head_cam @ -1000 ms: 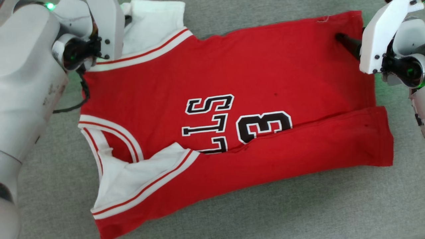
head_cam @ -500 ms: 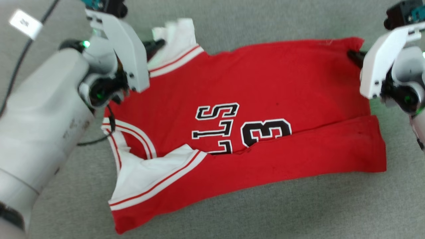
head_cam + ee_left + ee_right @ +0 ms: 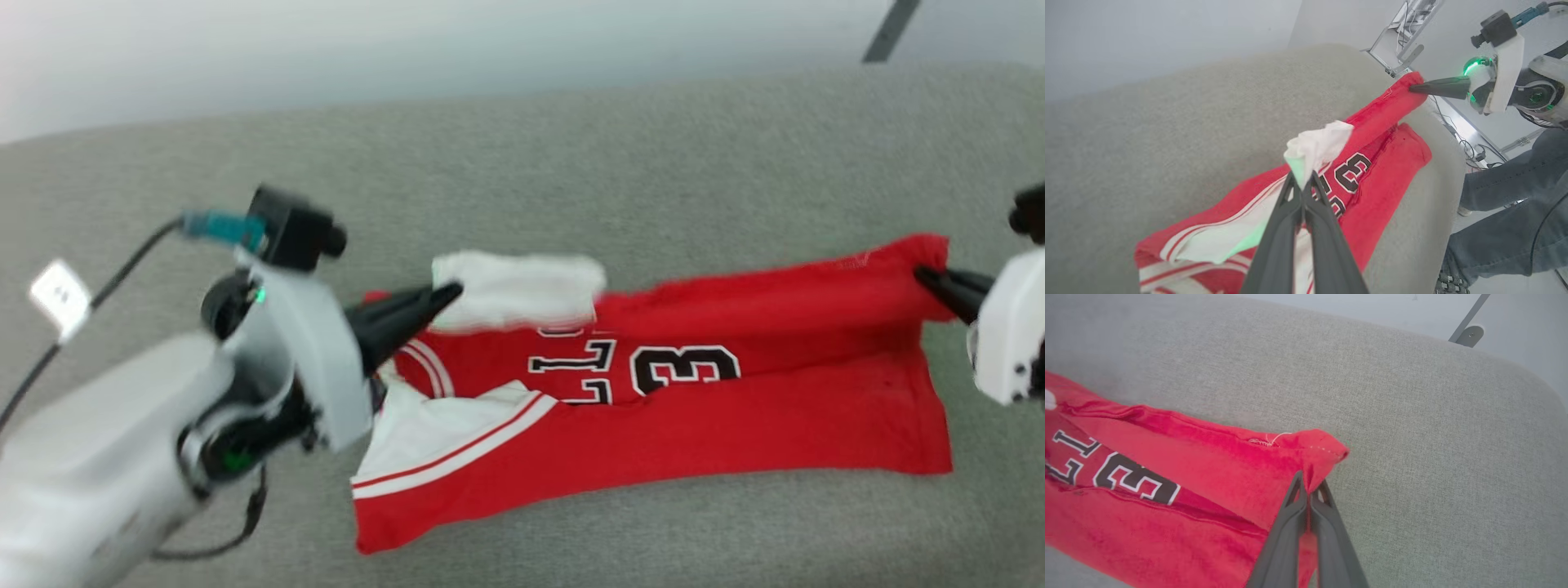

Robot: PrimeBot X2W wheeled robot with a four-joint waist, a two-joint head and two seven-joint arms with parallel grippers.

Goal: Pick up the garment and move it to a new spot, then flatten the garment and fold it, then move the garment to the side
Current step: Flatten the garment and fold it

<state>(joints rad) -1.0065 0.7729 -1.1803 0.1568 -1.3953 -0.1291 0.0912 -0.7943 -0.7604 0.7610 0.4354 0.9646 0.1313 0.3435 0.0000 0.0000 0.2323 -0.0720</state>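
1. The red Bulls jersey [image 3: 653, 433] lies lengthwise across the middle of the head view on a grey fabric cushion [image 3: 571, 163]. Its near long side is already folded up over the lower part of the print, so "LL" and "3" are what can be read.
2. At centre left of the head view, the left gripper [image 3: 441, 298] has its jaws clamped on the white sleeve [image 3: 514, 298], which is raised off the cushion. At the right edge, the right gripper [image 3: 931, 282] has its jaws pinched on the red hem corner [image 3: 931, 249].
3. Both grips sit at opposite ends of the far long edge. This looks meant to keep that edge taut and straight, so it can be carried over as one line for a second lengthwise fold.
4. The left wrist view adds what the head view lacks. The sleeve cloth bunches above the closed fingertips, and a person's legs in jeans [image 3: 1506, 192] stand beside the cushion at lower right.
5. The right wrist view gives the hem close up. A loose thread [image 3: 1276, 437] shows at the stitching, and red fabric is caught between the dark fingers, which confirms a real hold.
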